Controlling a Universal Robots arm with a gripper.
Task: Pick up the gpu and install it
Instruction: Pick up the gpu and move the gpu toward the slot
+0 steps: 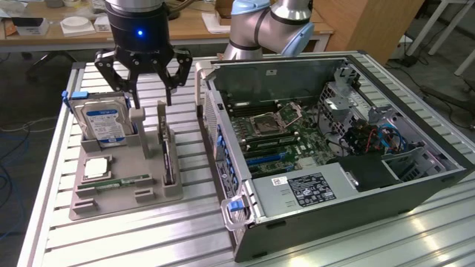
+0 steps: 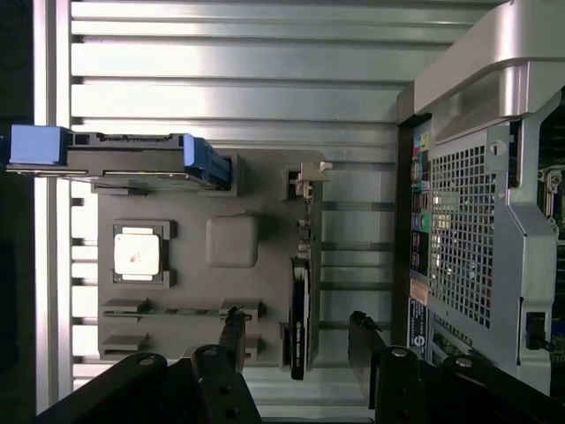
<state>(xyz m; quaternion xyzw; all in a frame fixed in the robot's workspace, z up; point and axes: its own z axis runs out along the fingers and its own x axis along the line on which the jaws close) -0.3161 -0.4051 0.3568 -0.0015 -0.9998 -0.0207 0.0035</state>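
The gpu is a thin dark card standing on edge in a slot of the grey parts holder, its silvery bracket at the far end. My gripper hangs above the card's middle, fingers open and holding nothing. Looking straight down in the wrist view, the gpu lies between the two black fingers, and the gripper is spread wide around the card without touching it.
The holder also carries a silver hard drive with blue tabs, a processor chip and a green memory stick. An open computer case with its motherboard exposed lies on the exterior view's right, close beside the holder.
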